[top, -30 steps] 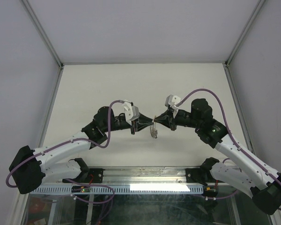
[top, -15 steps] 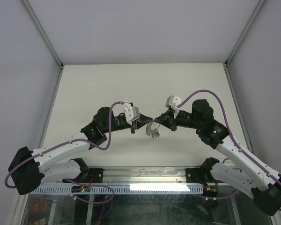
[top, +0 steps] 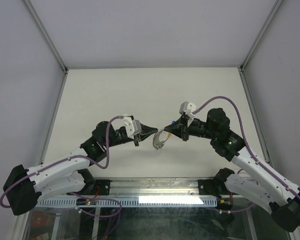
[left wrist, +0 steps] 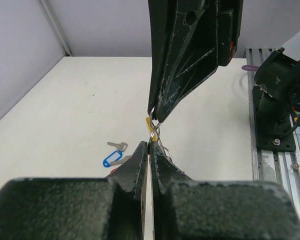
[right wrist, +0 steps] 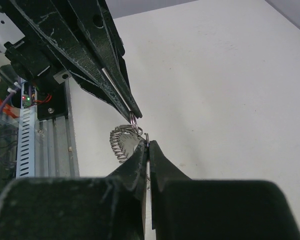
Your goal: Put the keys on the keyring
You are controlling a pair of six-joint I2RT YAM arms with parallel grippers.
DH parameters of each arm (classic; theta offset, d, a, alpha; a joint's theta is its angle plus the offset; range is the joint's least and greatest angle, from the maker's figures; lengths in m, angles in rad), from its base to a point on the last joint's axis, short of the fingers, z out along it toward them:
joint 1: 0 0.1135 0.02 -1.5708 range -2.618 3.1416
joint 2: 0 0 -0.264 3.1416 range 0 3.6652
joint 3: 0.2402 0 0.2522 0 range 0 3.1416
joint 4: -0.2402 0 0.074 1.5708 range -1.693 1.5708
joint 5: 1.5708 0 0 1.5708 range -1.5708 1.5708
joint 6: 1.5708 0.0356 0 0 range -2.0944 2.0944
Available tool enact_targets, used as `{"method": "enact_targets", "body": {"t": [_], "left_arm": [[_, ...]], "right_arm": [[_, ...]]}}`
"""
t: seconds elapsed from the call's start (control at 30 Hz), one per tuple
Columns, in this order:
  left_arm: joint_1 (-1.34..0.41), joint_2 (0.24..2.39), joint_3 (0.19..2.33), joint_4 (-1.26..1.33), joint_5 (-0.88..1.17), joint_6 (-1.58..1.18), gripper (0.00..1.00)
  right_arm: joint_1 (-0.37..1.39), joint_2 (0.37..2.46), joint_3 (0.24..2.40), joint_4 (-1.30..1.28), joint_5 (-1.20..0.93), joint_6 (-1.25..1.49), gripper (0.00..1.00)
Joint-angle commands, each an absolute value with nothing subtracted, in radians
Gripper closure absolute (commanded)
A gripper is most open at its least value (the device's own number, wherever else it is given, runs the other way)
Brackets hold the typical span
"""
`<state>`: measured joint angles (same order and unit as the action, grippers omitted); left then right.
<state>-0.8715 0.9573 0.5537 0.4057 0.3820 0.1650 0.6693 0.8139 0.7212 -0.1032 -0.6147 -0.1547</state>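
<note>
Dangling keyring (top: 159, 139), top pinched, long axis slanting down-left from overhead

We are seeing the left gripper (left wrist: 149, 145) and the right gripper (right wrist: 148, 145) both showing matte black with a grainy speckle. Between their tips the keyring (right wrist: 121, 141) is gleaming silvery-grey and beaded, with a short yellow stretch. Just beyond the left gripper's fingers (left wrist: 138, 165), the keys (left wrist: 118, 145) are shining silver beside a blue tag (left wrist: 109, 162) and a sliver of red tag (left wrist: 113, 171) against the cream table (left wrist: 80, 100), while behind the grippers the arms (top: 60, 165) are showing white shells with black joints under purple cables (top: 217, 99).
</note>
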Motion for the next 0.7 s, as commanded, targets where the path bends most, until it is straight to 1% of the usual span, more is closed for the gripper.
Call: {"method": "enact_targets", "body": {"t": [0.0,0.07,0.2,0.27,0.43,0.47,0.57,0.67], "left_arm": [[-0.871,0.901,0.506,0.531,0.377,0.146,1.0],[-0.871,0.89,0.491,0.547,0.401,0.148,1.0],[-0.871,0.871,0.477,0.537,0.527,0.221,1.0],[-0.871,0.863,0.48,0.528,0.578,0.242,0.86],[-0.871,0.83,0.493,0.522,0.672,0.248,0.64],[-0.871,0.823,0.496,0.522,0.675,0.243,0.62],[-0.871,0.813,0.503,0.518,0.606,0.214,0.63],[-0.872,0.825,0.522,0.492,0.516,0.181,0.69]], "right_arm": [[0.667,0.774,0.71,0.025,-0.617,-0.066,1.0],[0.668,0.77,0.705,0.046,-0.617,-0.042,1.0],[0.668,0.765,0.699,0.084,-0.626,-0.031,1.0],[0.669,0.759,0.69,0.108,-0.625,-0.046,1.0],[0.668,0.741,0.666,0.125,-0.658,-0.159,1.0],[0.668,0.733,0.657,0.134,-0.666,-0.178,1.0],[0.669,0.703,0.626,0.162,-0.733,-0.29,1.0],[0.667,0.681,0.612,0.165,-0.773,-0.352,1.0]]}}
